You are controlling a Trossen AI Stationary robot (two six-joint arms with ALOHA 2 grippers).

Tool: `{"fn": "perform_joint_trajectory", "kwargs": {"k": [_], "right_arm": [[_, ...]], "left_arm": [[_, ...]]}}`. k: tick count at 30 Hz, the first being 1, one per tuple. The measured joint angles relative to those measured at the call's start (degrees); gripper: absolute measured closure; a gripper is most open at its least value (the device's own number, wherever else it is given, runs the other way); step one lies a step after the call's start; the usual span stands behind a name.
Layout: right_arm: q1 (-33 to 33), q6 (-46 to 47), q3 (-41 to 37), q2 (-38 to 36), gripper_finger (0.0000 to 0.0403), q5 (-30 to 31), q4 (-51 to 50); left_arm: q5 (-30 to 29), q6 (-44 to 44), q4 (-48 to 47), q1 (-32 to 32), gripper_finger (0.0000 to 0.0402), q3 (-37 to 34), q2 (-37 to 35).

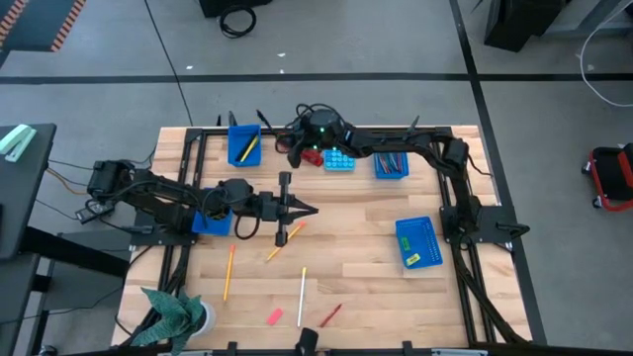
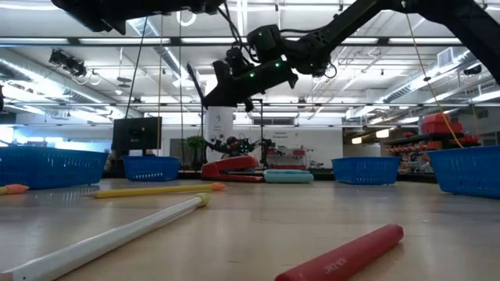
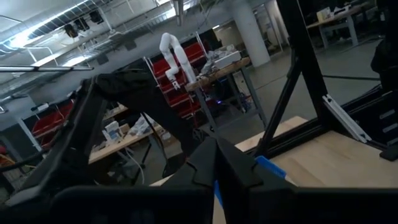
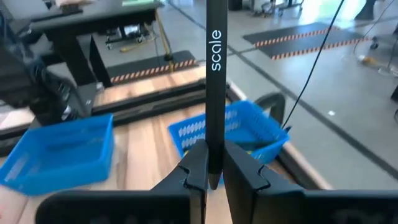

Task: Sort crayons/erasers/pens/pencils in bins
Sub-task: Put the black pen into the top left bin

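One black pen (image 4: pixel 215 74) stood clamped upright in the right gripper (image 4: pixel 214 168) above the far bins (image 1: pixel 244 144), needing lowering into a bin and release. The left gripper (image 1: pixel 302 208), fingers together and empty, hovered mid-table. I counted four bins, three loose pencils (image 1: pixel 302 296) and one red crayon (image 2: pixel 344 255).

Slim black pen (image 4: pixel 215 74) marked "scale" stands upright over a blue perforated plastic bin (image 4: pixel 239 134); white pencil (image 1: pixel 303 282) lies on the wood.

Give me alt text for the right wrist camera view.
The right gripper is shut on a slim black pen printed "scale", held upright. Beyond it, two blue bins sit on the wooden table.
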Motion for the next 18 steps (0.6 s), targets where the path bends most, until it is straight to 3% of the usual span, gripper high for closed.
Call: {"fn": "perform_joint_trajectory", "kwargs": {"k": [7, 18], "right_arm": [[-1.77, -1.29, 4.35, 0.0, 0.0361, -5.5, 0.07], [-1.29, -5.47, 7.19, 1.71, 0.0361, -10.17, 0.41]], "left_arm": [[-1.21, -0.37, -2.95, 2.73, 0.039, 0.0, 0.02], [-1.53, -4.9, -3.85, 3.84, 0.0371, 0.0, 0.02]]}}
